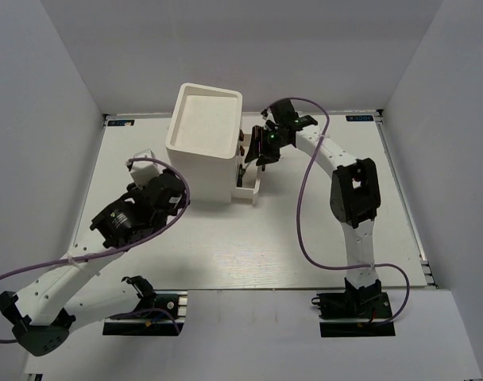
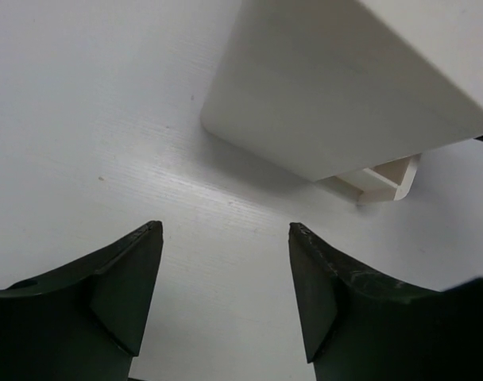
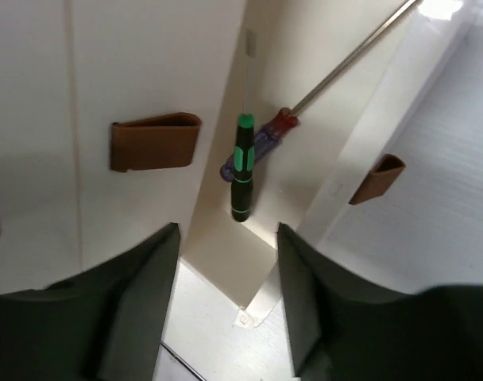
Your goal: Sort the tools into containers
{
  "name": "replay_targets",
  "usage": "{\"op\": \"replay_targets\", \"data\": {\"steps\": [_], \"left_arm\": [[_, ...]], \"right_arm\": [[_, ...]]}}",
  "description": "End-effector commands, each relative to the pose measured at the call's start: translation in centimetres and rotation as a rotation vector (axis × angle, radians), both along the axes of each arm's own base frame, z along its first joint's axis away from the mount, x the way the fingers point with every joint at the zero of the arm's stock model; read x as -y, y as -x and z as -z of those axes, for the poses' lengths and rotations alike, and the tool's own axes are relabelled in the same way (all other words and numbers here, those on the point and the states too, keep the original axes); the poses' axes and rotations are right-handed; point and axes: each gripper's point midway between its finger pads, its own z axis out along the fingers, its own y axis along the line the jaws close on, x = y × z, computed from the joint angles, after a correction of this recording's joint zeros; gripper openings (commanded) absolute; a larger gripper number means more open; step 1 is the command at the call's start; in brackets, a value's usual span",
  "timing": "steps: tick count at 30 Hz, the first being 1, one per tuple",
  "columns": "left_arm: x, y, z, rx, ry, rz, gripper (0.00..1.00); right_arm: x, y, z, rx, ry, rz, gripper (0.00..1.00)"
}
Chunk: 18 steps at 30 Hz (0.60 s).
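The white cabinet [image 1: 203, 143] stands mid-table with its lowest drawer [image 1: 250, 190] pulled out to the right. In the right wrist view that drawer [image 3: 226, 254] holds a thin green-and-black screwdriver [image 3: 241, 171] lying across a blue-and-red-handled screwdriver [image 3: 261, 143] with a long shaft. My right gripper [image 3: 228, 230] is open and empty above the open drawer, also seen from the top [image 1: 256, 152]. My left gripper [image 2: 226, 226] is open and empty over bare table beside the cabinet [image 2: 361, 79], also seen from the top [image 1: 174, 194]. The pliers are out of view.
Brown knobs sit on a shut drawer front [image 3: 154, 141] and on the open drawer's front [image 3: 376, 178]. The open drawer's corner [image 2: 380, 178] sticks out past the cabinet. White walls enclose the table [image 1: 305, 238] on three sides.
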Motion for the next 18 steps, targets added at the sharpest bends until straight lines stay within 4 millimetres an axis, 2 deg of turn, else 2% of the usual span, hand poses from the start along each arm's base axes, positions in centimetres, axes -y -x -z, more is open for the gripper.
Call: {"op": "replay_targets", "data": {"steps": [1, 2, 3, 4, 5, 6, 7, 8, 9, 10, 11, 12, 13, 14, 15, 16, 17, 18], "left_arm": [[0.2, -2.1, -4.4, 0.123, 0.003, -0.02, 0.74], [0.8, -3.0, -5.8, 0.147, -0.015, -0.009, 0.7], [1.1, -4.0, -8.5, 0.2, -0.034, 0.015, 0.59], [1.2, -4.8, -8.0, 0.187, -0.084, 0.021, 0.52], [1.6, -5.6, -10.5, 0.225, -0.076, 0.031, 0.43], [2.4, -7.3, -10.3, 0.205, -0.13, 0.038, 0.26], [2.2, -8.5, -11.1, 0.208, -0.153, 0.028, 0.19], [2.3, -9.6, -13.6, 0.245, -0.158, 0.038, 0.12], [2.1, -10.8, -14.2, 0.243, -0.17, 0.031, 0.02], [2.8, -13.0, -13.2, 0.204, -0.191, 0.05, 0.01], [0.7, -14.7, -15.4, 0.234, -0.178, -0.001, 0.01], [0.0, -16.1, -15.8, 0.24, -0.169, -0.012, 0.01], [-0.2, -17.4, -17.4, 0.27, -0.121, 0.009, 0.13], [-3.1, -20.1, -15.6, 0.212, -0.125, -0.052, 0.19], [-4.3, -21.3, -14.9, 0.19, -0.093, -0.067, 0.23], [-4.5, -22.3, -15.1, 0.188, -0.032, -0.031, 0.32], [-7.6, -23.5, -13.9, 0.158, -0.004, -0.085, 0.38], [-8.5, -24.9, -11.9, 0.115, 0.042, -0.104, 0.44]], "right_arm": [[-0.6, -1.1, -5.3, 0.12, -0.095, -0.035, 0.54], [-0.3, -0.9, -5.7, 0.13, -0.093, -0.047, 0.46], [0.3, -0.5, -7.8, 0.174, -0.114, -0.059, 0.15], [0.7, -0.6, -8.9, 0.204, -0.119, -0.063, 0.0], [1.5, -0.2, -8.0, 0.21, -0.099, -0.082, 0.0], [1.8, -0.1, -9.6, 0.266, -0.109, -0.087, 0.0], [2.3, -0.1, -9.8, 0.313, -0.092, -0.121, 0.0], [3.7, 0.3, -9.1, 0.341, -0.057, -0.137, 0.0], [4.4, 0.1, -9.7, 0.389, -0.035, -0.126, 0.0], [5.1, 0.5, -8.5, 0.386, -0.006, -0.131, 0.0], [6.9, -0.3, -9.0, 0.459, 0.052, -0.118, 0.0], [7.7, 0.1, -7.1, 0.427, 0.085, -0.113, 0.0], [8.8, -0.2, -6.4, 0.436, 0.121, -0.122, 0.0], [9.3, -0.1, -5.5, 0.431, 0.154, -0.142, 0.01], [10.2, -0.8, -5.0, 0.416, 0.173, -0.126, 0.03], [10.9, -0.1, -4.0, 0.371, 0.205, -0.151, 0.05], [11.2, -0.4, -2.7, 0.34, 0.225, -0.157, 0.2], [11.5, -1.8, -2.6, 0.336, 0.235, -0.148, 0.3]]}}
